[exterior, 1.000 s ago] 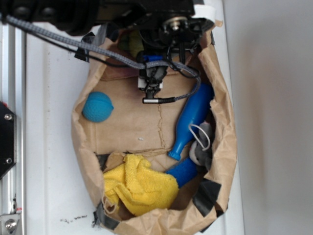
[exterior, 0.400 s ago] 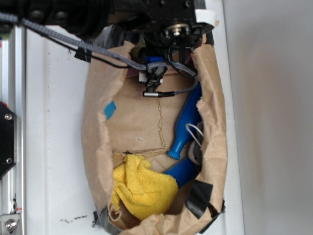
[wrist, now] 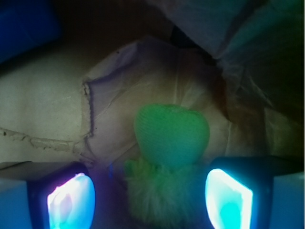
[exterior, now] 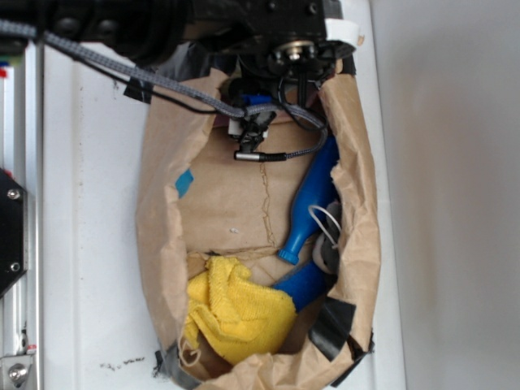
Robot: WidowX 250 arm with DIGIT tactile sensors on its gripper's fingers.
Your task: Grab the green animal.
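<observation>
In the wrist view the green animal (wrist: 171,136) lies on brown paper, its smooth light green rounded end pointing away and its fuzzy middle (wrist: 164,191) between my fingers. My gripper (wrist: 150,193) is open, with the glowing left pad (wrist: 71,200) and right pad (wrist: 228,198) on either side of the toy. A gap shows on the left; on the right the fur comes close to the pad. In the exterior view the gripper (exterior: 254,132) is at the top end of the paper bag (exterior: 158,244), and the arm hides the green animal there.
Inside the bag lie a blue bottle-shaped toy (exterior: 310,203), a second blue piece (exterior: 305,283), a yellow cloth (exterior: 236,307) and a grey plush with a white loop (exterior: 329,236). Only a sliver of the teal ball (exterior: 184,181) shows past the bag's left wall.
The bag's left wall has folded inward and now covers most of the teal ball. My gripper has shifted slightly toward the bag's top end.
</observation>
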